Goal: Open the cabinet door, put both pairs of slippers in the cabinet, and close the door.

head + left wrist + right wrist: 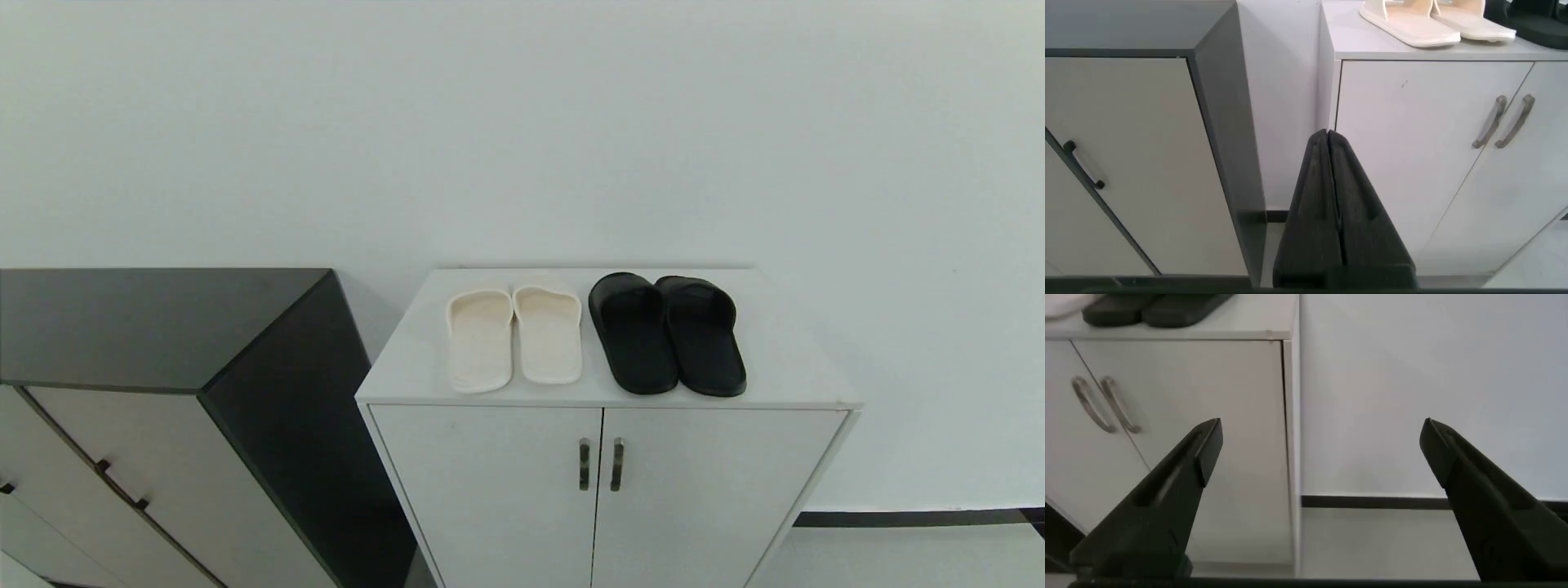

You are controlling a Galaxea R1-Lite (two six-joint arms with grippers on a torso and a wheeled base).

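Hanging low before the furniture, the left hand (1329, 135) has its two dark fingers pressed flat together with no gap between them, and it holds nothing. It faces the narrow space between the dark cabinet (1135, 147) and the white cabinet (1413, 155). The right hand (1321, 426) is spread wide, its two pointed fingers well apart, and it is empty too. It touches nothing and faces the white cabinet's right front corner and the wall past it.

The white cabinet's two doors (498, 490) are both shut and meet at a thin seam down the middle. Two upright metal handles (584, 464) sit just beside that seam, one on each door. The dark cabinet stands on the robot's left, near the white one but apart from it. It has a black top and side, pale fronts and slim black pulls (122, 487).

Both pairs of slippers lie flat on the white cabinet's top, soles down. The cream slippers (514, 336) are on the left half, side by side and touching. The black slippers (665, 335) lie just beside them on the right, also touching each other and angled slightly.

Behind everything rises a plain pale wall (522, 122). A dark skirting strip (914, 518) runs along its foot, above a light floor (906, 562).
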